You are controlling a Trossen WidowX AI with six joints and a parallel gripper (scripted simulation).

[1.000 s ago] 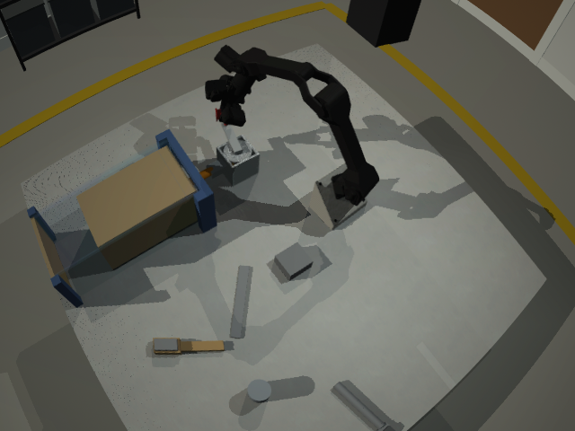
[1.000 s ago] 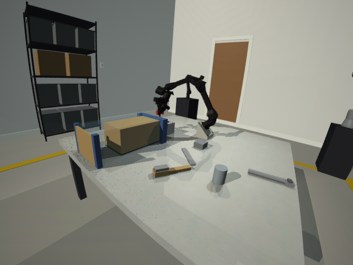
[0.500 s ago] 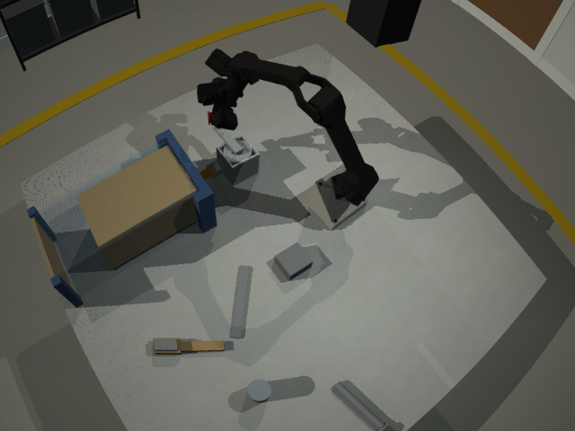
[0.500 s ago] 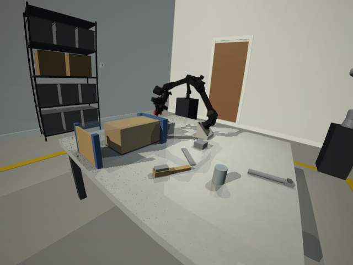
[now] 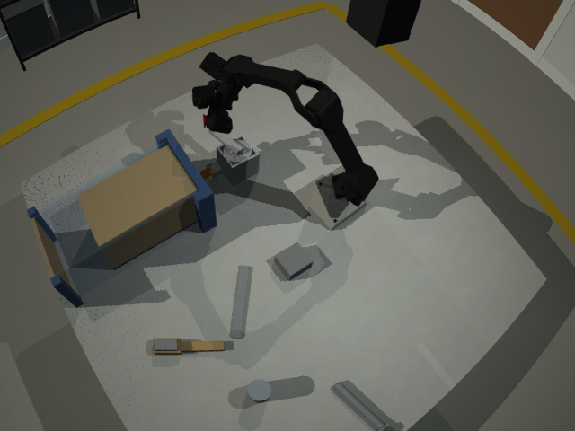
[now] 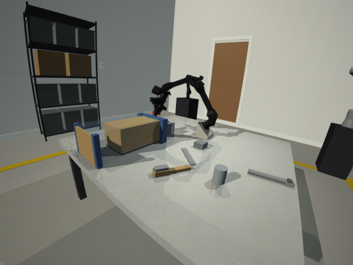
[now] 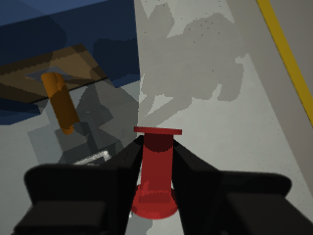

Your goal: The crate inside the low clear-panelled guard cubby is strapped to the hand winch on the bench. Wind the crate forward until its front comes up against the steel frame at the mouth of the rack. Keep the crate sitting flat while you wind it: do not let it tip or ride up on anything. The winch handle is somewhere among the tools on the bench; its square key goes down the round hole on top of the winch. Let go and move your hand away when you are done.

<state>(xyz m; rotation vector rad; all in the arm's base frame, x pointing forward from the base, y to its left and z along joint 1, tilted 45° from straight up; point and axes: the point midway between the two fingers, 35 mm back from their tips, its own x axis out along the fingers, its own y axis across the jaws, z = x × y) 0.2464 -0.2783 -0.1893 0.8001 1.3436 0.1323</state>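
My gripper (image 7: 155, 140) is shut on the red grip of the winch handle (image 5: 206, 120) (image 6: 155, 113) (image 7: 157, 168). The handle's pale crank arm slants down into the top of the grey winch (image 5: 238, 171) (image 6: 171, 128). The key is hidden inside. The cardboard-brown crate (image 5: 139, 195) (image 6: 139, 137) sits flat in the clear-panelled cubby, its front close behind the blue steel frame (image 5: 207, 211) (image 6: 162, 131) (image 7: 98, 29). Whether they touch cannot be told. An orange peg sticks out from the crate's front towards the winch.
A grey block (image 5: 293, 260) (image 6: 200, 143), a flat grey bar (image 5: 241, 301) (image 6: 188, 156), a wooden-handled tool (image 5: 201, 346) (image 6: 178, 169), a grey cylinder (image 5: 259, 391) (image 6: 220, 174) and a round grey rod (image 5: 359, 404) (image 6: 267, 176) are on the bench. A brown panel (image 5: 48, 250) (image 6: 84, 145) closes the cubby's far end.
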